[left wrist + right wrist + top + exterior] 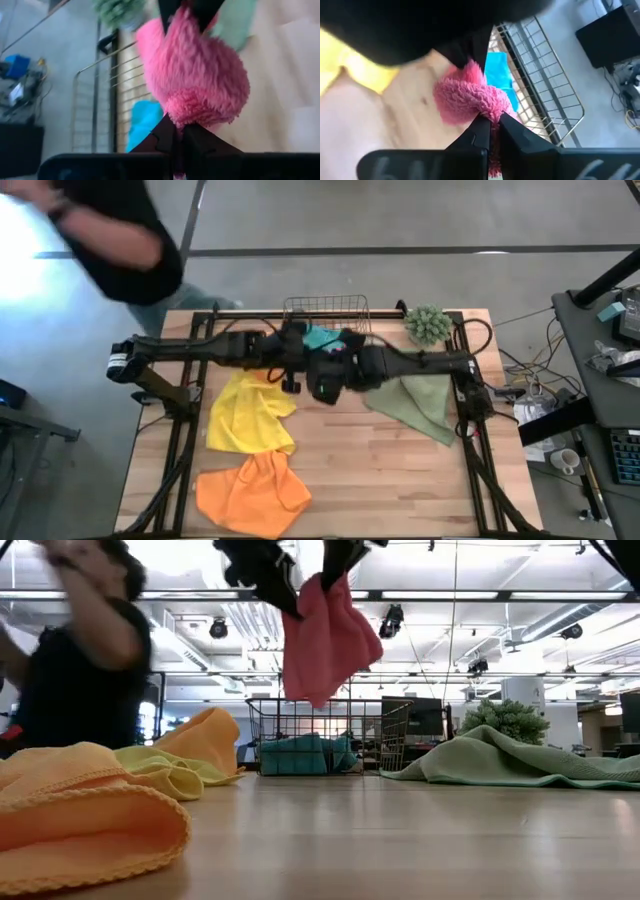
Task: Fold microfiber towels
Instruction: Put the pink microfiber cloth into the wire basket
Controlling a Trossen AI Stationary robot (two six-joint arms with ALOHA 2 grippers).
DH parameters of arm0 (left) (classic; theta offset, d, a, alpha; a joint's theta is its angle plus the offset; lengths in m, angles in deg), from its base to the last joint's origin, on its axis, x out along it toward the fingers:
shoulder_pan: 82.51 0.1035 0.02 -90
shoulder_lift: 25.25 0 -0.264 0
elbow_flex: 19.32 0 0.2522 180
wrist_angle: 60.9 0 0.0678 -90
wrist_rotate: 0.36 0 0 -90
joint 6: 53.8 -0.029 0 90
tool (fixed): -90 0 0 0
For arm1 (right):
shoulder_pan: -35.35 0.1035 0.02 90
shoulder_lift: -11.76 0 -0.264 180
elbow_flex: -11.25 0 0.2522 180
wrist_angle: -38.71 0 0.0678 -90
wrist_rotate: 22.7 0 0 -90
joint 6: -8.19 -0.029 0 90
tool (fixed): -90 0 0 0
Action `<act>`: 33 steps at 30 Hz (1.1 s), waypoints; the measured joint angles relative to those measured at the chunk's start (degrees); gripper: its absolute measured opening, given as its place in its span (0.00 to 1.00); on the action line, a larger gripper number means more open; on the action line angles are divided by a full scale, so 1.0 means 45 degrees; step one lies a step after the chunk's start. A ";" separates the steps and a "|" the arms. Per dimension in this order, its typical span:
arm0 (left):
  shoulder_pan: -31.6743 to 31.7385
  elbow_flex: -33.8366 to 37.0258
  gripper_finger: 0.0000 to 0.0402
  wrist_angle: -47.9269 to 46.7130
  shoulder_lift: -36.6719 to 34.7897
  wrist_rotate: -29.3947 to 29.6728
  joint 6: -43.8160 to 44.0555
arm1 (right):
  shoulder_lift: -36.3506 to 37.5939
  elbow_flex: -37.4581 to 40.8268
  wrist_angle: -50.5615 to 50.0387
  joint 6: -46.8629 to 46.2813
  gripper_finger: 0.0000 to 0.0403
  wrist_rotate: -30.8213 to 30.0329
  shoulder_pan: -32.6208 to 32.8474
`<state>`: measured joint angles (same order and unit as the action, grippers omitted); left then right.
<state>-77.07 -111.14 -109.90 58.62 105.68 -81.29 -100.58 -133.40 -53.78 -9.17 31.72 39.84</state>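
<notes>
A pink towel (322, 640) hangs high above the table's middle, in front of the wire basket (325, 735), between my two grippers. My left gripper (178, 131) and my right gripper (492, 122) are both shut on it, close together; in the high view the arms hide it. A teal towel (320, 335) lies in the basket. A yellow towel (250, 415) and an orange towel (250, 495) lie crumpled on the table's left. Another orange towel (205, 738) lies behind the yellow one. An olive green towel (415, 405) lies on the right. My left gripper pinches a bunched part of the pink towel's upper edge (182, 117) between its two fingers. The towel is lifted clear of the table and bulges out beyond the fingers. My right gripper pinches a bunched fold of the towel's upper edge (487, 111) between its two fingers, close to the left gripper. The towel hangs slack below both.
A small green spiky plant (428, 325) stands at the far right beside the basket. A person (110, 230) in dark clothes moves at the table's far left corner. The wood table (400, 480) shows bare at the near right.
</notes>
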 joint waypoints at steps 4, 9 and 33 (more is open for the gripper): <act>0.1346 -0.0232 0.00 0.0076 -0.0008 -0.0046 -0.0466 | 0.0119 0.0005 0.0134 0.1119 0.02 0.0754 -0.1343; 0.2900 -0.0728 0.00 0.0406 0.0071 -0.0219 -0.0797 | 0.0124 0.0015 0.0968 0.2668 0.02 0.2540 -0.3106; 0.5565 -0.0929 0.00 0.1445 0.2024 -0.1501 -0.1111 | 0.0100 0.2434 0.4689 0.7809 0.02 0.9658 -0.8704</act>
<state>-52.03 -115.32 -103.40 67.73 98.93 -86.29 -100.13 -122.45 -32.68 25.97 75.18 0.67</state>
